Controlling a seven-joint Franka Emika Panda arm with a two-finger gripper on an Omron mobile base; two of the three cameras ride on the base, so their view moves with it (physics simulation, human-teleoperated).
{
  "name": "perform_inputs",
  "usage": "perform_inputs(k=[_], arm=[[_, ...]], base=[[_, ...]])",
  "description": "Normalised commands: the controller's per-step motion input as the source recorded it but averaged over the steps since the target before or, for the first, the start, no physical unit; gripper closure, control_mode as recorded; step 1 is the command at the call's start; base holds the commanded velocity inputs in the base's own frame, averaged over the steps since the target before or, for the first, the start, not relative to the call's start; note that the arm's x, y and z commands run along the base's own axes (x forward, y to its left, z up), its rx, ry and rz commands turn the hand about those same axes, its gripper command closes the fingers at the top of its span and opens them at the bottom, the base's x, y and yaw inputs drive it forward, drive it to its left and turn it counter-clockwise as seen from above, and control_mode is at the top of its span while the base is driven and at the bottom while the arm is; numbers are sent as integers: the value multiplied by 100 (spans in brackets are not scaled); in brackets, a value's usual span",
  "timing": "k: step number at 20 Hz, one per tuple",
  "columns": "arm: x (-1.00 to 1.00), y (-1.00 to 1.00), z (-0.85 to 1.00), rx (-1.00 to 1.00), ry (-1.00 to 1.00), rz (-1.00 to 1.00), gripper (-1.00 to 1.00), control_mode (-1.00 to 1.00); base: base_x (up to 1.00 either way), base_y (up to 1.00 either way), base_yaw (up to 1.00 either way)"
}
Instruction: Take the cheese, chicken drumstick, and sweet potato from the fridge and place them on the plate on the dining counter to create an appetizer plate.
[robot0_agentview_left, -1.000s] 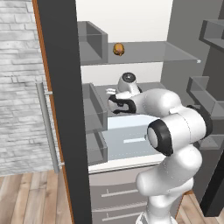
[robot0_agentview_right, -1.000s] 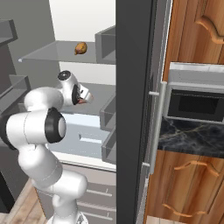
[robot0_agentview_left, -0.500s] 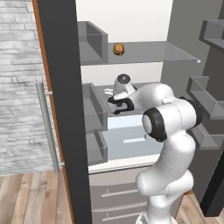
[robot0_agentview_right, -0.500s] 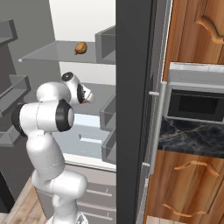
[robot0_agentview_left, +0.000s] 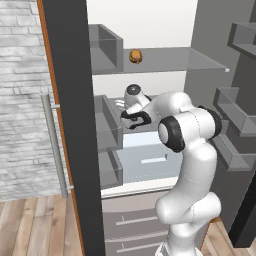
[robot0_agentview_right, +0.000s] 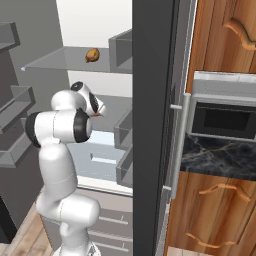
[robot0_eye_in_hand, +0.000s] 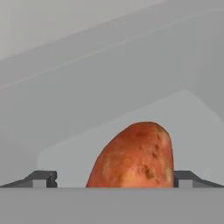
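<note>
You're at the pick-up step for the sweet potato (robot0_eye_in_hand: 133, 157), which lies on a grey shelf inside the fridge (robot0_agentview_left: 150, 60), framed between the spread fingers of your gripper (robot0_eye_in_hand: 113, 178), not yet pinched. Next, judge the reach complete, then close squarely across it before lifting. The chicken drumstick (robot0_agentview_left: 135, 56) waits on the upper shelf.

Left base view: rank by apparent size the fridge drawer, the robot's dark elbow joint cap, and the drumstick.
1. pale drawer
2. dark elbow joint cap, though it sits nearer the camera, so it looks inflated
3. chicken drumstick on the upper shelf, clearly smallest
</note>
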Motion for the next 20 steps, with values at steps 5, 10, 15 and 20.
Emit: perform_inputs(k=[5,10,15,20], arm=[[0,-4,-57,0,12,-15,100,-100],[-62,-55,-72,1,7,-24,100,-100],[-84,-68,-25,2,-11,-20,100,-100],[-70,-55,-4,0,-28,-10,100,-100]], base=[[0,0,0],[0,0,0],[0,0,0],[0,0,0]])
